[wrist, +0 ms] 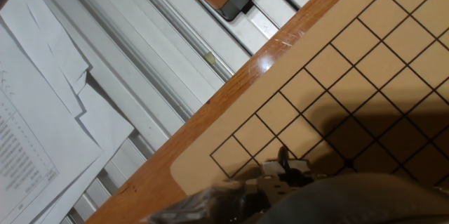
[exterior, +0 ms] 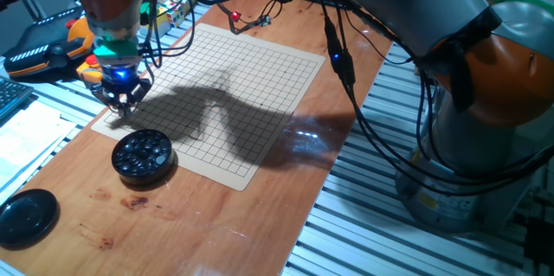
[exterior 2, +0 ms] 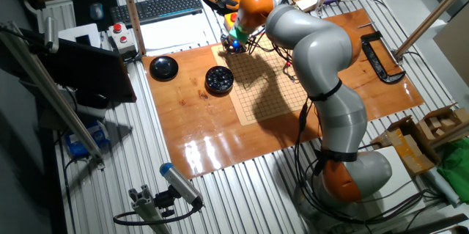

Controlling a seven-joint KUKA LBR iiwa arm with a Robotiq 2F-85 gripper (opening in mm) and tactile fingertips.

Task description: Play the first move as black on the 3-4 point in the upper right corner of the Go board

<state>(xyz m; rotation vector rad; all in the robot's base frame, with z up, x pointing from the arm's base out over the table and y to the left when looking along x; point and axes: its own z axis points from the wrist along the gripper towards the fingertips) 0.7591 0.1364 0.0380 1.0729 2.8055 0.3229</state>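
The gripper [exterior: 121, 103] hangs low over the Go board [exterior: 260, 77] corner nearest the bowl of stones [exterior: 143, 155], jaws shut, any black stone between them impossible to tell, the 3-4 point apparently just beneath.

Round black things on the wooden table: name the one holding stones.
The round black bowl touching the Go board's edge; the other, a plain black lid, lies apart.
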